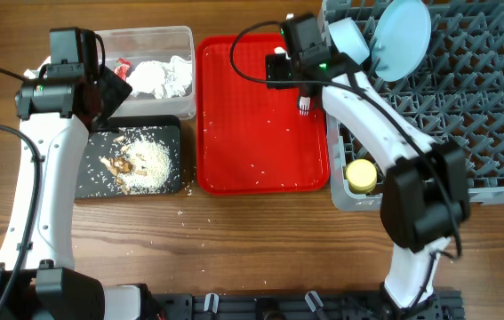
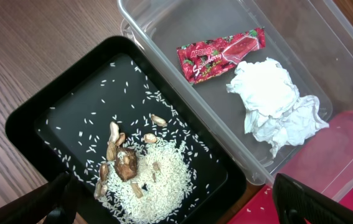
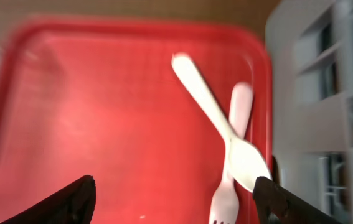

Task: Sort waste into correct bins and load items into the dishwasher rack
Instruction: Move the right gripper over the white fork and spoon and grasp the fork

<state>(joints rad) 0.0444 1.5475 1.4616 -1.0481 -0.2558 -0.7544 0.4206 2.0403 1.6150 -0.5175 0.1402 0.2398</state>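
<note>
The red snack wrapper [image 2: 221, 53] and crumpled napkins [image 2: 276, 102] lie in the clear tub [image 2: 325, 56]. Rice with brown scraps [image 2: 151, 180] lies in the black tray [image 2: 51, 124]. My left gripper [image 2: 176, 211] is open and empty above the tray's far end. A white spoon [image 3: 207, 106] and fork [image 3: 226, 193] lie crossed on the red tray [image 3: 101, 124]. My right gripper [image 3: 176, 199] is open above them, holding nothing. The blue plate [image 1: 403, 37], a blue bowl [image 1: 351, 37] and the yellow cup [image 1: 361, 174] sit in the grey rack [image 1: 483, 107].
In the overhead view the clear tub [image 1: 145, 40] stands behind the black tray [image 1: 100, 147]. The red tray [image 1: 260, 133] holds scattered rice grains between the bins and the rack. A few grains lie on the wooden table [image 1: 260, 240] in front.
</note>
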